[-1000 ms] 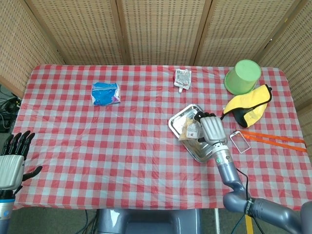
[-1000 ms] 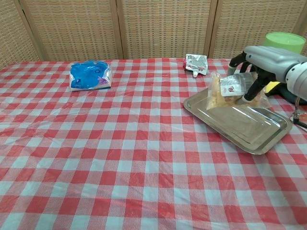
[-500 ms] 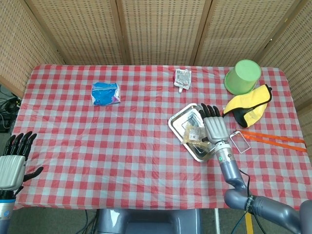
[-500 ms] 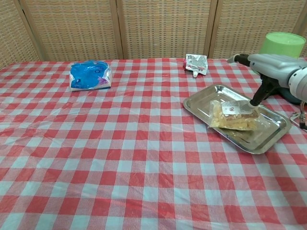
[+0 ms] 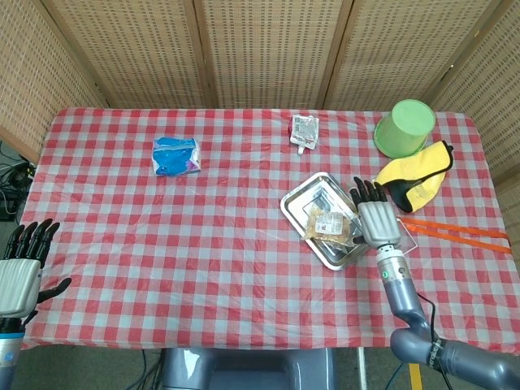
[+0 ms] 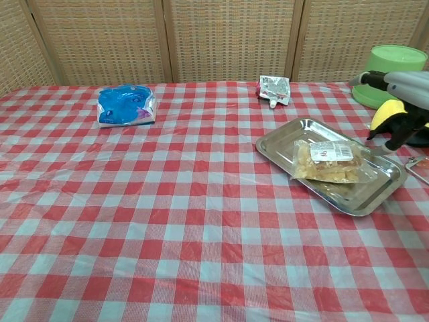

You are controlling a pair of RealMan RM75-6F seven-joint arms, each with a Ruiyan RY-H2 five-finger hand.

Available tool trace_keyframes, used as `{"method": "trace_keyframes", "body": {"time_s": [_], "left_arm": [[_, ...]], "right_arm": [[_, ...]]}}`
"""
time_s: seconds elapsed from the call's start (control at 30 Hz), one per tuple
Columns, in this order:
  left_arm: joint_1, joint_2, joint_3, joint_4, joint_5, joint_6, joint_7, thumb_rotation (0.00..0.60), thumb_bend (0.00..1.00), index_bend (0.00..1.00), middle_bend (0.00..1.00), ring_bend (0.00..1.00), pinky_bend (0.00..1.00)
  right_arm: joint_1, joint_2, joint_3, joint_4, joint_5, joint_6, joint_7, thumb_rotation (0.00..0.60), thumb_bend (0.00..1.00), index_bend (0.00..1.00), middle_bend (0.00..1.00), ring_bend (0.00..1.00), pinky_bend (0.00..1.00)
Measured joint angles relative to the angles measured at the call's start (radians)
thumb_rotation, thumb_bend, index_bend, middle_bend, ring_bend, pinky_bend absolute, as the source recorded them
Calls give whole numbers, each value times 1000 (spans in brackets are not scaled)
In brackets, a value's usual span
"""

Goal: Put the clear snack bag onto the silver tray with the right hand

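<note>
The clear snack bag [image 5: 333, 227] [image 6: 330, 162], with yellowish pieces and a white label, lies flat on the silver tray [image 5: 302, 198] [image 6: 281, 142] at the table's right middle. My right hand [image 5: 375, 217] [image 6: 397, 90] hovers just right of the tray with fingers spread and nothing in it, apart from the bag. My left hand [image 5: 22, 264] hangs open off the table's left front corner, seen only in the head view.
A blue packet [image 5: 175, 155] [image 6: 125, 105] lies at the back left. A small silver pouch [image 5: 304, 131] [image 6: 274, 88] sits behind the tray. A green cup [image 5: 405, 127], a yellow-black object [image 5: 414, 174] and orange-handled tool [image 5: 451, 230] lie to the right.
The right hand let go of the snack bag, which dropped flat onto the tray; the hand then opened and drew away to the right. The left hand stayed put.
</note>
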Motion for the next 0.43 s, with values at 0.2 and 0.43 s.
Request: {"method": "trace_keyframes", "body": {"time_s": [0.2,0.43], "left_arm": [[1,-5,1,0,7,8,8,600,51,0,0,0,0],[4,-10,2,7,17,20,6,600,51,0,0,0,0]], "right_arm": [[-74,58,-68,-47,-117,90,56,600,169,4,0,0,0],[-199,97,-160,-30,-288,284,180,600,157,0,0,0,0]]}}
